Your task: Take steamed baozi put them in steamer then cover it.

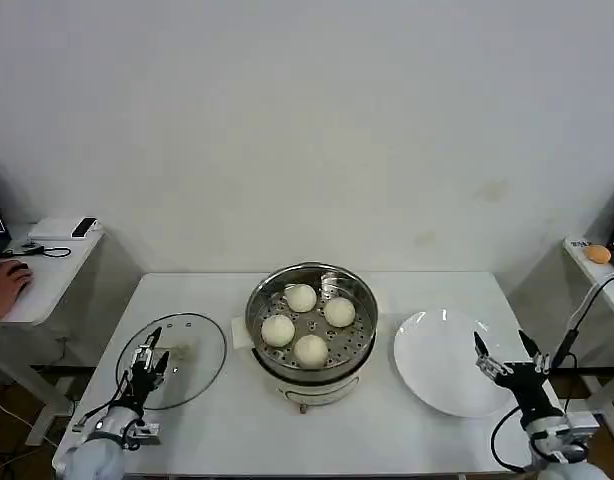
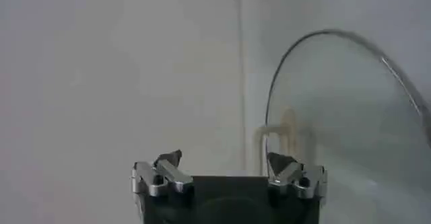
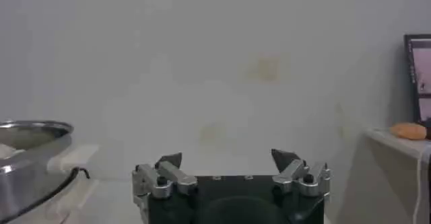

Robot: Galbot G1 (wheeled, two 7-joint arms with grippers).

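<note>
White table (image 1: 387, 440), left claw (image 1: 153, 352) spread over cover (image 1: 192, 380), right claw (image 1: 505, 352) spread

"What do your robot's hands look like?"

"Your left gripper (image 1: 150, 352) is black, with two thin dark fingers and shiny silver bits. Your right gripper (image 1: 506, 352) looks the same."

"And up close?"

"You can see a black block with silver clamps, small dark screws and pointy black tips (image 2: 170, 159)."

"Any wires?"

"Yes. Black cables loop by both wrists, and the arm ends are round and white."
</note>
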